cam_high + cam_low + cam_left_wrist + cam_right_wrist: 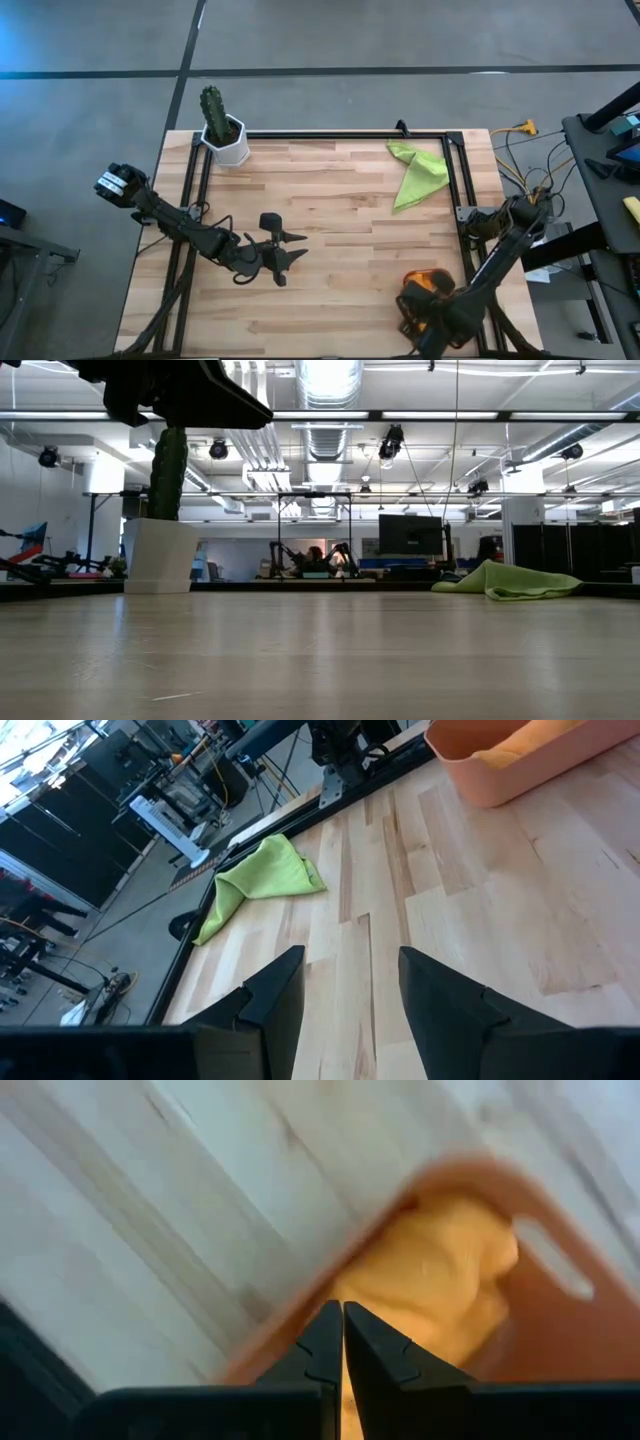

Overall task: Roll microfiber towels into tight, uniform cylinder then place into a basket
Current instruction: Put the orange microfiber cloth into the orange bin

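The orange towel (440,1280) already lies bundled inside the terracotta basket (560,1330), directly beneath the right tool (343,1342), whose fingers are pressed together with nothing between them; in the high view that tool (418,305) hangs over the basket (408,322) at the desk's near right corner. Whether the orange towel is a tight cylinder cannot be told; it shows only as a soft lump along one side of the tray.

The lime green towel (418,170) lies well apart from both tools, crumpled and unrolled on the wooden desk (330,200) near its far right edge, beyond the right tool and across the desk from the left one; the low view shows it (510,582) as a loose heap, and the left wrist view shows it (262,880) ahead of that tool's fingers with bare wood between.

The left tool (283,250) hovers over the middle-left of the desk, its fingers spread apart and empty; a white pot with a cactus (224,130) stands at the far left corner, away from the work.

As a judgement, roughly half the task looks done: one towel is in the basket; the green one remains to be flattened, rolled and carried over to join it.
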